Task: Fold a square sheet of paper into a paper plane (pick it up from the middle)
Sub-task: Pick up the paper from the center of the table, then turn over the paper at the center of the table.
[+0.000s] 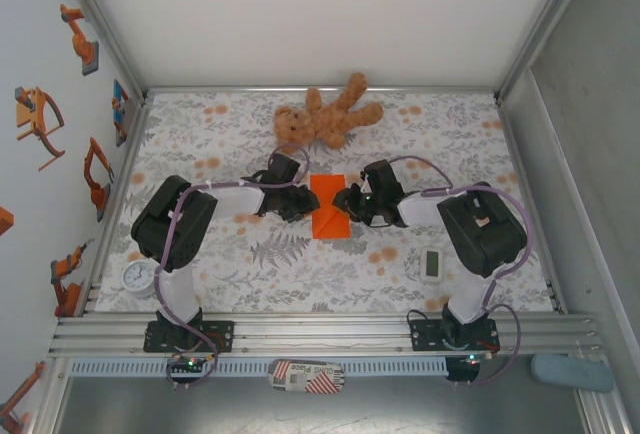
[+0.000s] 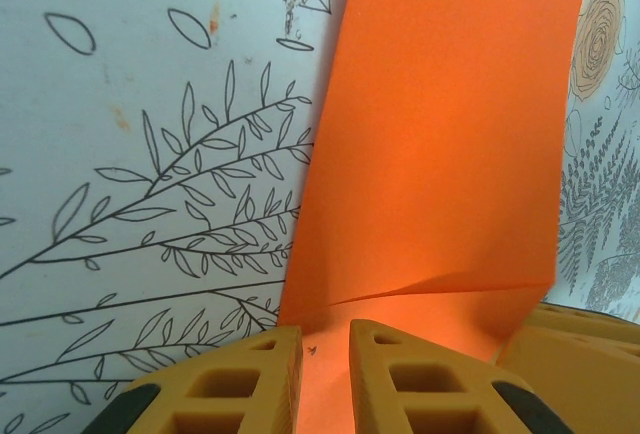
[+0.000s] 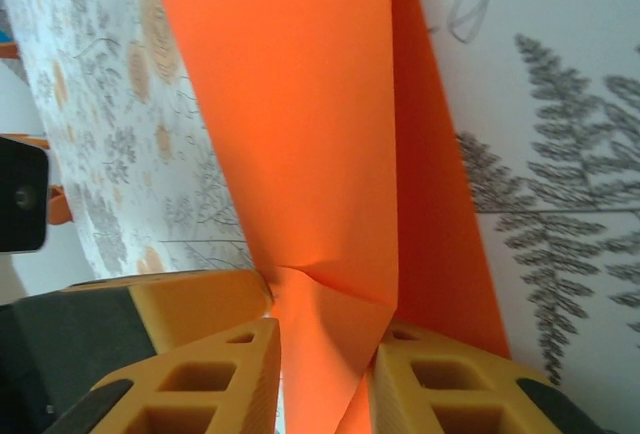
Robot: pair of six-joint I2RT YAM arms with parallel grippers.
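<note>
The square sheet of paper (image 1: 329, 207), bright orange and folded narrower, sits mid-table between both grippers. My left gripper (image 1: 303, 204) is part open at its left edge, and my right gripper (image 1: 350, 204) is closing at its right edge. In the left wrist view the paper (image 2: 450, 134) runs away from my left gripper (image 2: 325, 339), whose yellow fingers (image 2: 240, 379) stand close together with the sheet between them and a raised crease just beyond. In the right wrist view the paper (image 3: 300, 124) rises in a ridge between the fingers (image 3: 440, 384) of my right gripper (image 3: 325, 329).
A brown teddy bear (image 1: 325, 114) lies just behind the paper. A small white gadget (image 1: 432, 264) sits near the right arm and a round dial (image 1: 140, 277) sits at the front left. Walls enclose the leaf-patterned table (image 1: 250, 254).
</note>
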